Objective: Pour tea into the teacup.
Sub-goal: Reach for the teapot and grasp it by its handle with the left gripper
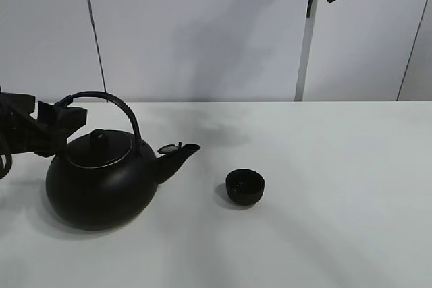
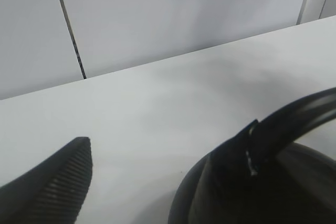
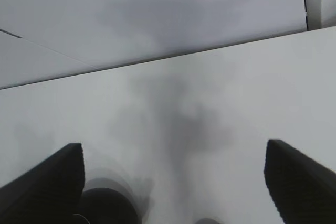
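Black kettle (image 1: 101,187) near teacup (image 1: 244,186), left gripper (image 1: 66,114) spread at its handle (image 1: 125,109), right gripper (image 3: 174,153) spread wide, empty

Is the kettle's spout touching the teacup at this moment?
Apart. The exterior high view shows a strip of bare table between the spout and the teacup.

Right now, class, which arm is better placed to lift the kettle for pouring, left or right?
Left: the left end effector is open beside the kettle handle; the right end effector hangs open, high and far from the kettle.
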Controlling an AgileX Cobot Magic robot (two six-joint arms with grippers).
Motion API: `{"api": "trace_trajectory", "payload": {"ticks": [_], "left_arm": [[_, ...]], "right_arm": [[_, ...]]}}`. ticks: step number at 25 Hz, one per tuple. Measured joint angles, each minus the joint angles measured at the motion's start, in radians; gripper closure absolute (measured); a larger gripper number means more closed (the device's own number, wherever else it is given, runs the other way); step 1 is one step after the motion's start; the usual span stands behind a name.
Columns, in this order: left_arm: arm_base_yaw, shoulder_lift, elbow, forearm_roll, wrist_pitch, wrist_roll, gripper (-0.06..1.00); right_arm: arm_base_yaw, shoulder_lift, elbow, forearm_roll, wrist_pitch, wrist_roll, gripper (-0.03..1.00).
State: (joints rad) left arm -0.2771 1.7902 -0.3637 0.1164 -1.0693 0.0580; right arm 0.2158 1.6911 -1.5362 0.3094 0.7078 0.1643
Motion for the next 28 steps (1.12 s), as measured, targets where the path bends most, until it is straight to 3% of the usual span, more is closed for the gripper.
{"api": "trace_trajectory", "payload": {"ticks": [28], "left_arm": [[0.000,0.000,0.000,0.010,-0.005,0.000,0.37]], "right_arm": [[0.000,0.000,0.000,0.001,0.000,0.000,0.33]]}}
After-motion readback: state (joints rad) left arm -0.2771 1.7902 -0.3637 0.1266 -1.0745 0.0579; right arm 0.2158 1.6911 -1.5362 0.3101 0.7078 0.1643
